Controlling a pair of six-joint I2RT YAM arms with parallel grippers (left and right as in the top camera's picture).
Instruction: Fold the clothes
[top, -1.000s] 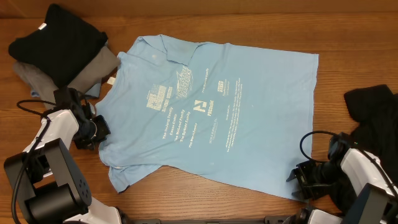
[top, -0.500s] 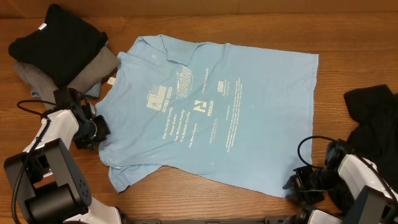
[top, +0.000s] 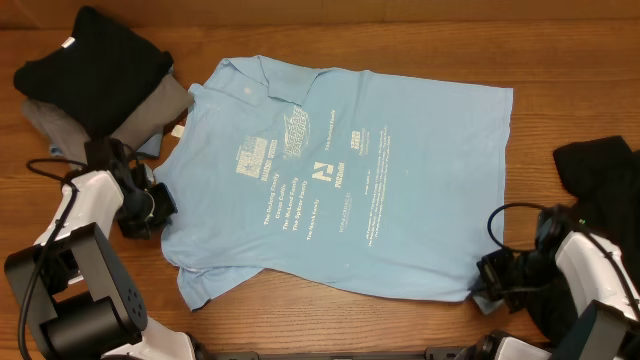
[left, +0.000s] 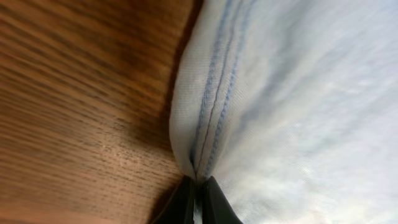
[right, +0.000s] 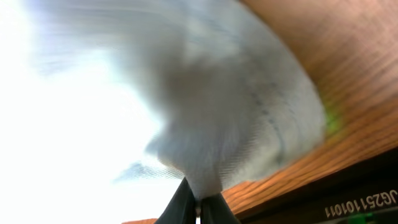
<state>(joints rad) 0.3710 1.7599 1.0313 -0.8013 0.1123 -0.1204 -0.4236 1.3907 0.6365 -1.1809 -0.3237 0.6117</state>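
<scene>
Wood-grain brown table (top: 560, 60) fills the overhead view, and on it a light sky-blue cotton T-shirt (top: 340, 190) lies spread flat across the middle, collar toward the far left, hem toward the right. Its white printed blocks and lines of text are too small to read.

At the far left corner a folded black garment (top: 95, 60) sits on a grey garment (top: 165, 100), which is mostly hidden beneath it. At the right edge a crumpled black garment (top: 600, 185) is cut off by the frame and partly covered by the right arm.

The left gripper (left: 198, 193) is pinched tight on the T-shirt's stitched shoulder seam at the shirt's left side; 2 rows of blue stitching run up from between its dark fingertips, with bare wood just beside them.

The right gripper (right: 198, 208) is clenched on a bunch of the T-shirt's fabric at the near right hem corner. That wrist view is blurred and washed out to white on its left. A dark strip (right: 357, 202) at its lower right carries upside-down white characters that seem to read JG25110101.
</scene>
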